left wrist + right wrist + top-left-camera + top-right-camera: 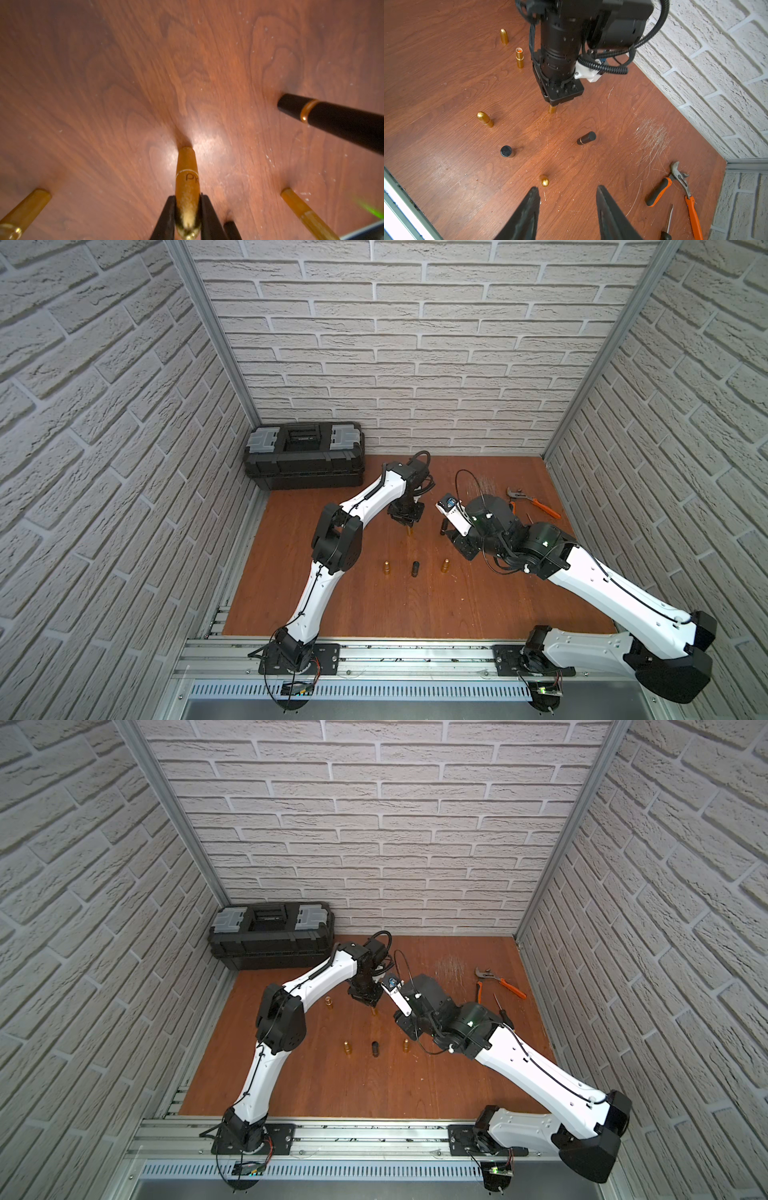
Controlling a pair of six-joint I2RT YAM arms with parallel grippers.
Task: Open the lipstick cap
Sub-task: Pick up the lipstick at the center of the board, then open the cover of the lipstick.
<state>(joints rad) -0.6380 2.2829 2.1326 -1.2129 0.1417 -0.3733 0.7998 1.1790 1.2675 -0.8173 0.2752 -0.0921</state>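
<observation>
A gold lipstick (186, 166) stands upright on the wooden table, and my left gripper (187, 197) comes down on it from above. Its jaws are shut on the lipstick's rounded cap (188, 205), above the thin seam line. In both top views only the base (410, 532) (375, 1012) shows below the left gripper; the right wrist view shows that base (552, 109) too. My right gripper (567, 187) hangs open and empty above the table, a little to the right of the left one, also visible in a top view (451, 536).
Other lipsticks stand around: two gold (386, 567) (445, 565), two black (415, 568) (586, 138), and an opened gold one (519, 58) with a gold cap (504, 36) beyond it. A black toolbox (305, 456) sits back left. Orange pliers (534, 502) and a screwdriver (503, 1011) lie right.
</observation>
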